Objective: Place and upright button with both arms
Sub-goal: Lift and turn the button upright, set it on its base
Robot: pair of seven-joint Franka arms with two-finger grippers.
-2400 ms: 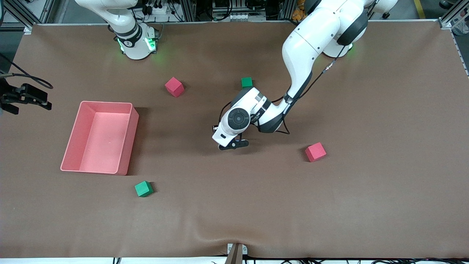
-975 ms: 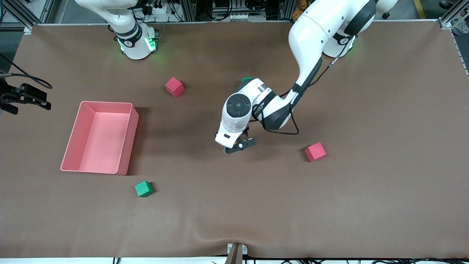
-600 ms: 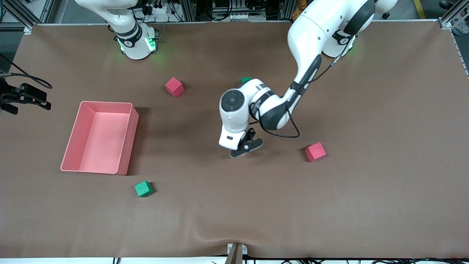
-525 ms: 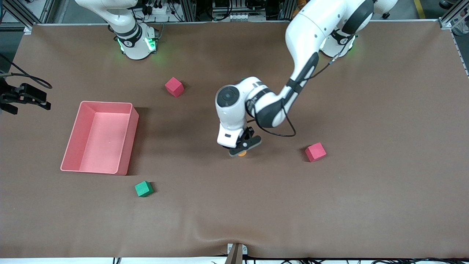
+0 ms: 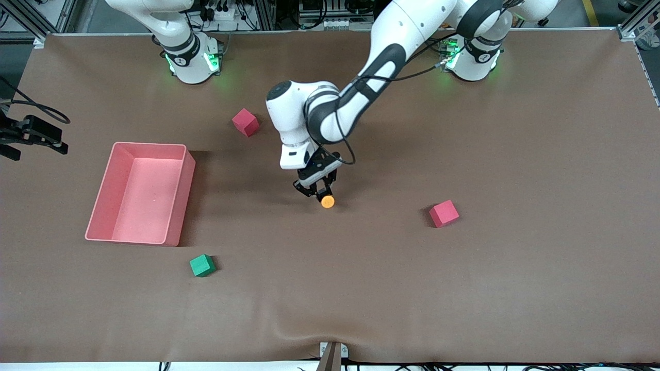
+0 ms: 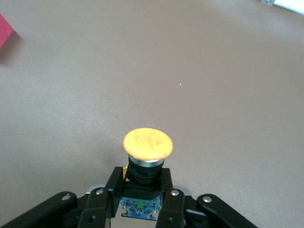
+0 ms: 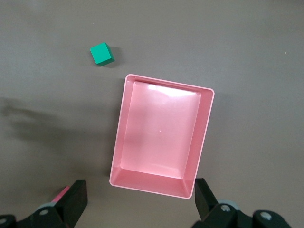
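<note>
Bin (image 5: pixel 178 206) bare inside; left gripper (image 5: pixel 315 191) clamped on button (image 5: pixel 327 201), right gripper (image 7: pixel 140 199) agape.

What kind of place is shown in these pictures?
Probably a robotics laboratory: two white arms stand at a brown-covered table, aluminium frames and cables run along its edge, and foam cubes and a pink bin lie as practice props.

The left pincer (image 5: pixel 318 192) has lifted the button (image 5: pixel 327 201), turning its wrist.
</note>
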